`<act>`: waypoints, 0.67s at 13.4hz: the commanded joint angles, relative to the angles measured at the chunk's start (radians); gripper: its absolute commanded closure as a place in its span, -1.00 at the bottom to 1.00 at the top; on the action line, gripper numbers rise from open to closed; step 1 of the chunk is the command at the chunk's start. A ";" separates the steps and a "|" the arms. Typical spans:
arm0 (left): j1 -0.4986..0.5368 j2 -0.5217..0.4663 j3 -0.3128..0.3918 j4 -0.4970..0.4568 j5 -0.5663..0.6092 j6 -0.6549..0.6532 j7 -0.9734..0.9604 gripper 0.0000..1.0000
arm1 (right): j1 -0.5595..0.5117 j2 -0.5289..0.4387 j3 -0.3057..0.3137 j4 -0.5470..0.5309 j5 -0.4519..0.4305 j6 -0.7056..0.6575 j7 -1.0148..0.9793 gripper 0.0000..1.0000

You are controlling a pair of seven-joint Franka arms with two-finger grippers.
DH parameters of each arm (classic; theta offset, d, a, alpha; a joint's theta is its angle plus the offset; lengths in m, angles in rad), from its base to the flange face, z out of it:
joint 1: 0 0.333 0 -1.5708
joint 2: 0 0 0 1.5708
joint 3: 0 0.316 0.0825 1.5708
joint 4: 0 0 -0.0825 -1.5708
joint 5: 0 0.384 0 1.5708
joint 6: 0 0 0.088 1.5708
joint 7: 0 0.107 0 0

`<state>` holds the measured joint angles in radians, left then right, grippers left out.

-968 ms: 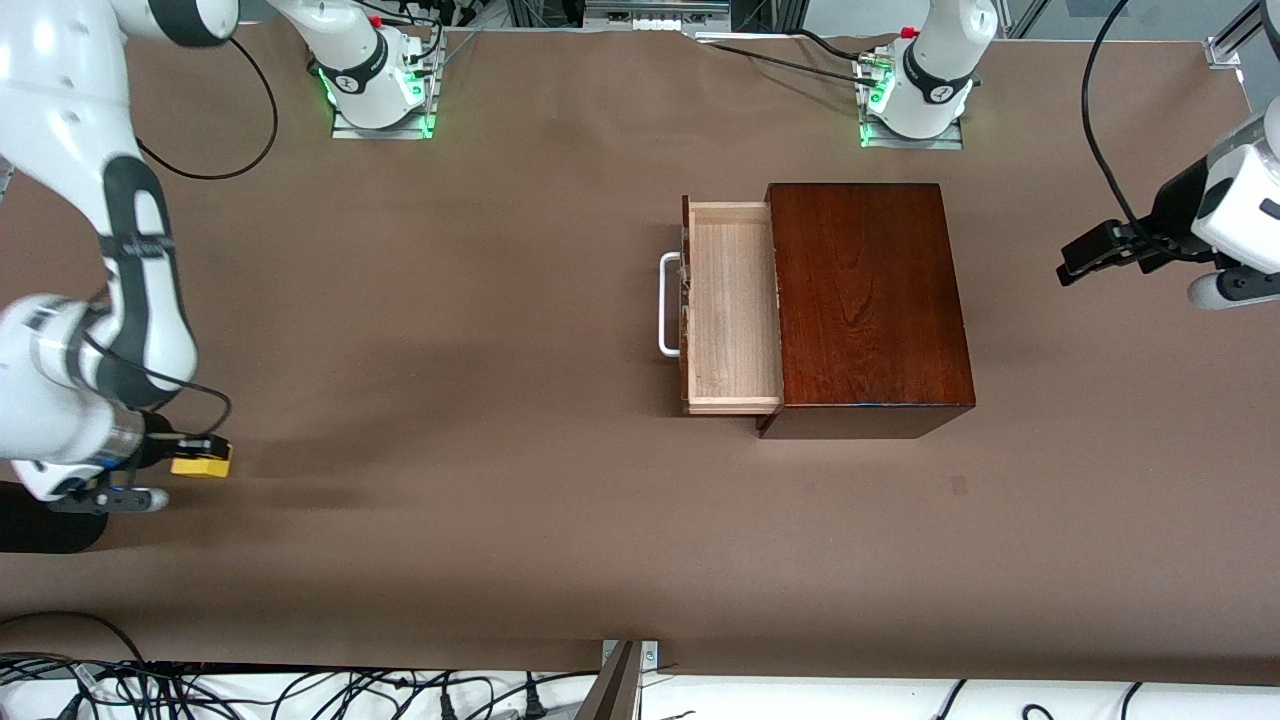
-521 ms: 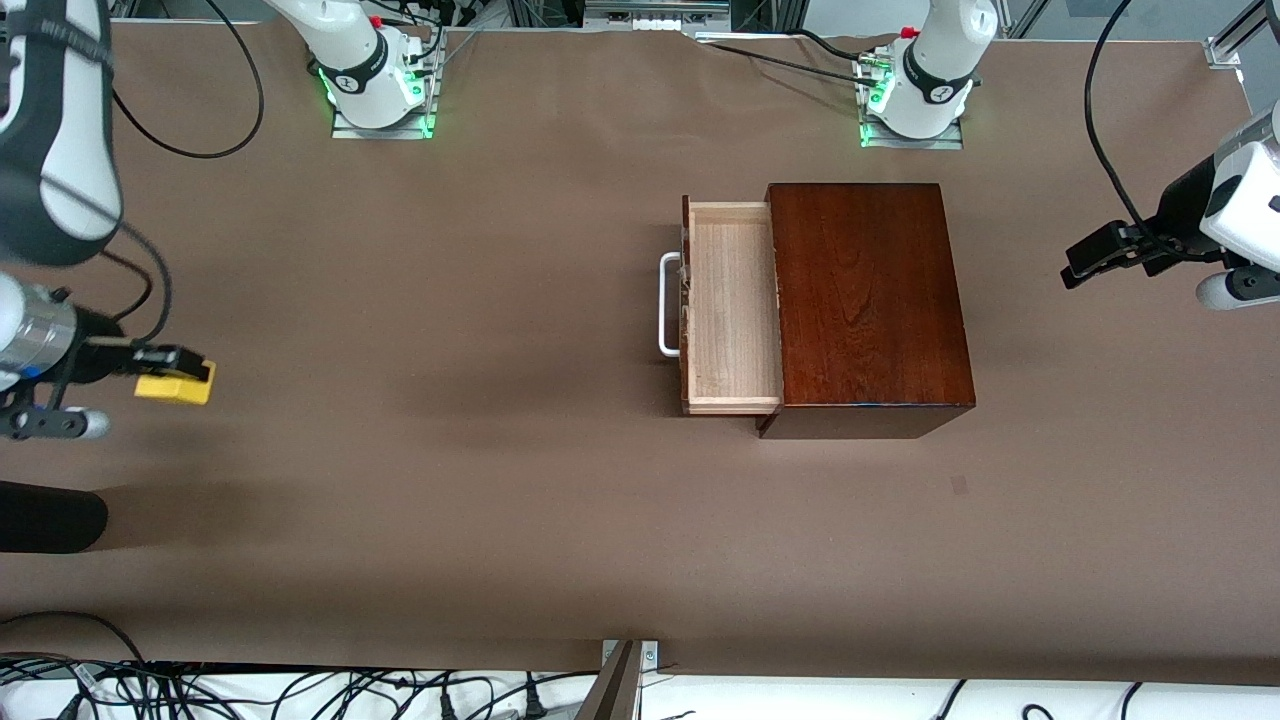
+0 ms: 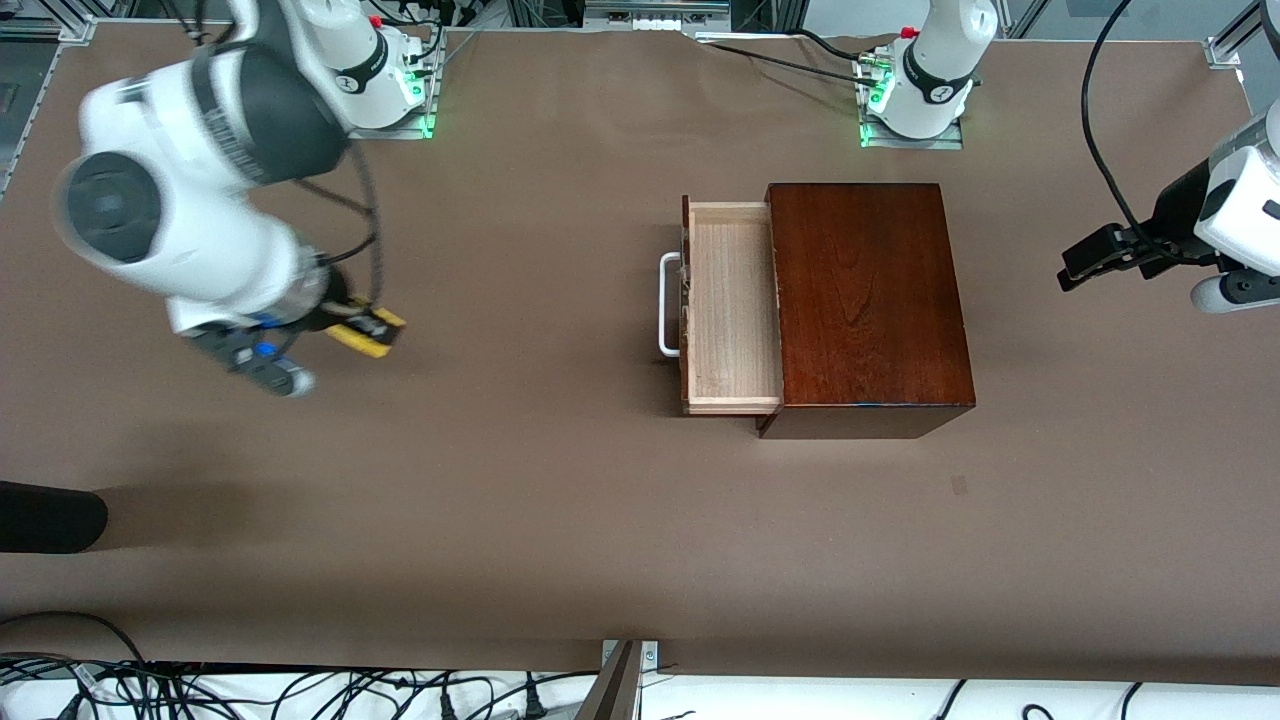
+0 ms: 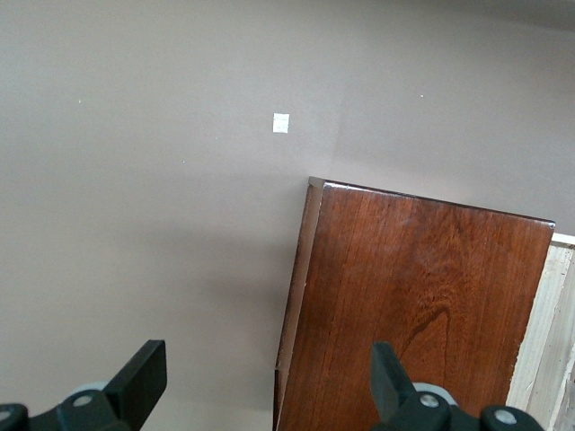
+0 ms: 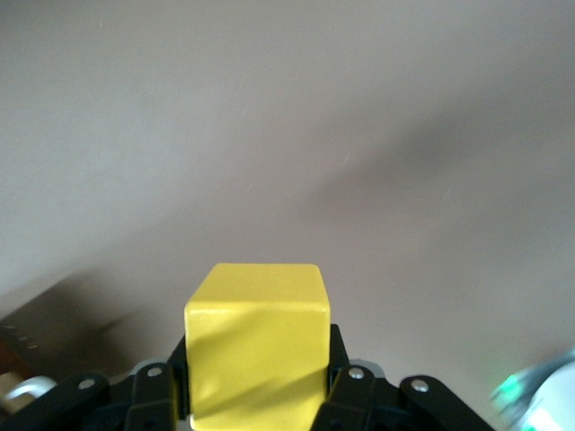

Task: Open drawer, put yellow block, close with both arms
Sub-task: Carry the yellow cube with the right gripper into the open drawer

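Observation:
The dark mahogany box (image 3: 868, 305) stands mid-table with its pale wood drawer (image 3: 730, 305) pulled open toward the right arm's end, white bar handle (image 3: 667, 305) showing; the tray looks empty. My right gripper (image 3: 372, 330) is shut on the yellow block (image 3: 368, 334), held in the air over bare table toward the right arm's end; the block fills the right wrist view (image 5: 258, 346) between the fingers. My left gripper (image 3: 1080, 258) is open and empty, in the air at the left arm's end of the table; its wrist view shows the box (image 4: 413, 314) past the fingers (image 4: 144, 377).
Brown table cover (image 3: 500, 480) all round. A small pale mark (image 4: 281, 122) lies on the table beside the box. A black object (image 3: 45, 515) lies at the table edge at the right arm's end. Cables run along the near edge.
My right arm has lifted the yellow block off the table and swung it toward the drawer. The left gripper has barely moved.

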<state>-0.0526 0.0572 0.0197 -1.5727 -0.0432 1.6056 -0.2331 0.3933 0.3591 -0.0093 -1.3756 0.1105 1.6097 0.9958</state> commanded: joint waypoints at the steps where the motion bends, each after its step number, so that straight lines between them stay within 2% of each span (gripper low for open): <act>1: 0.002 0.016 -0.006 0.028 0.016 -0.004 0.000 -1.00 | 0.099 -0.002 0.032 0.027 0.017 0.022 0.337 1.00; 7: 0.002 0.016 -0.006 0.028 0.014 -0.004 0.000 -1.00 | 0.346 0.087 0.032 0.038 0.011 0.274 1.029 1.00; 9: 0.002 0.018 -0.006 0.028 0.014 -0.004 0.000 -1.00 | 0.410 0.157 0.031 0.101 0.009 0.288 1.188 1.00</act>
<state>-0.0527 0.0609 0.0184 -1.5720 -0.0432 1.6064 -0.2331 0.7520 0.4446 0.0353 -1.3584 0.1138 1.8917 2.0387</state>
